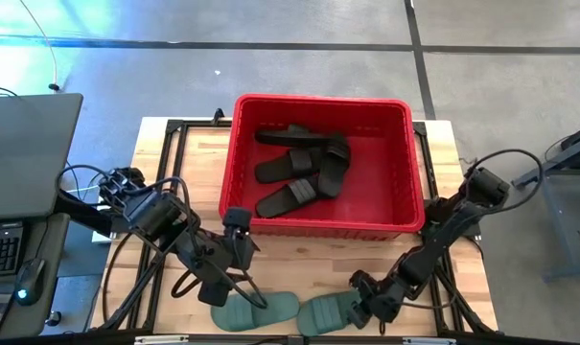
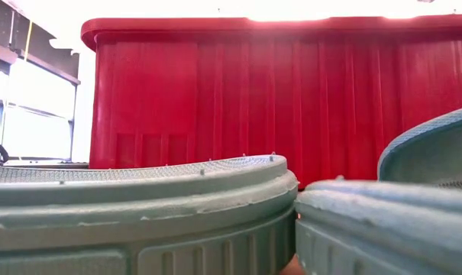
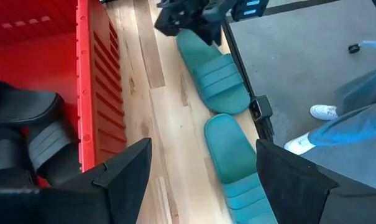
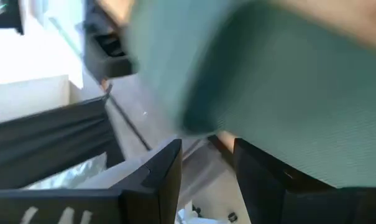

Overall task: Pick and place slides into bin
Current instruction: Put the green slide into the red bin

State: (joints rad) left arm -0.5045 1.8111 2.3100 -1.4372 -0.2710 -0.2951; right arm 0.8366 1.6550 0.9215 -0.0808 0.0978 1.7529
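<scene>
wooden table (image 1: 198, 158), concrete floor beyond; person's shoe and trouser leg visible past edge in left wrist view. red bin (image 1: 323, 230) at table centre toward 12 o'clock, four black slides (image 1: 299, 165) inside. two green slides (image 1: 256, 309) at 6 o'clock edge. right gripper (image 1: 364, 309) open at heel of right-hand green slide (image 1: 326, 312). left gripper (image 1: 234, 265) jaws wide open, empty, above other. risk: edge grip slips on lift; bin near wall and left arm obstruct path.

Four black slides (image 1: 299, 168) in red bin (image 1: 242, 163); two green slides (image 1: 261, 310) on table.
</scene>
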